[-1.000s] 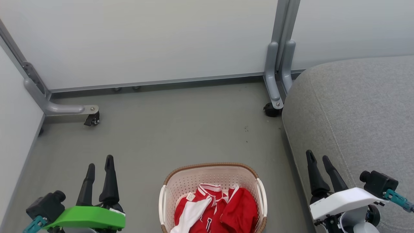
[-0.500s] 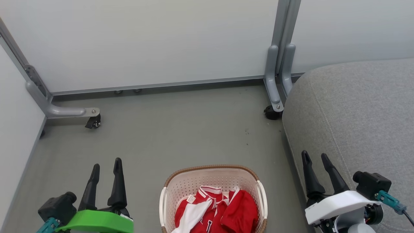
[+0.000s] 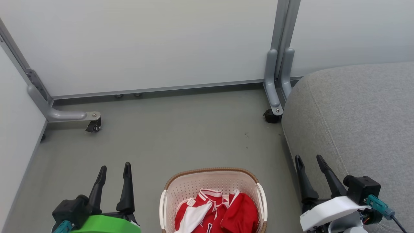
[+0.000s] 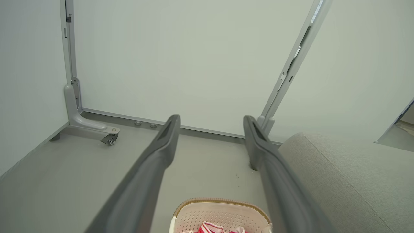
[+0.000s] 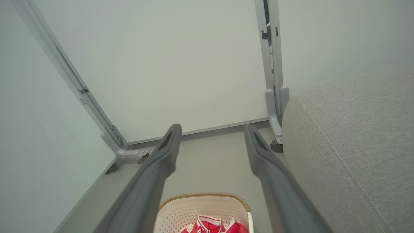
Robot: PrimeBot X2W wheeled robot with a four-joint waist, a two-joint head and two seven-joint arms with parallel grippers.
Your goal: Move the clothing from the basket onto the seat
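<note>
A smooth, dull grey-green floor [image 3: 181, 136] is spreading across the enclosed corner, carrying a few dark specks [image 3: 246, 135] near its middle. Pale matte partition panels [image 3: 145, 42] are closing it in at the back and along the left. Grey metal frame posts [image 3: 274, 81] are running down between the panels and ending in curved feet on small black casters [image 3: 93, 124]. The large grey fabric-upholstered seat [image 3: 355, 113], with a stitched seam, is taking up the right side, its rounded edge just beside one caster foot. The cream-white perforated plastic basket [image 3: 210, 172] with a brown woven-look rim is sitting on the floor near the seat, and the red and white sports clothing [image 3: 239, 213] is lying crumpled inside it. A small white tag [image 3: 190, 202] is showing by a striped collar and part of a dark letter [image 3: 209, 224] is peeking out lower down; neither can be read. The left gripper [image 3: 115, 166], on a green housing, is hovering over the floor left of the basket with its fingers apart and empty. The right gripper [image 3: 308, 157], on a white housing, is hanging over the seat's edge with its fingers spread, gripping nothing.
</note>
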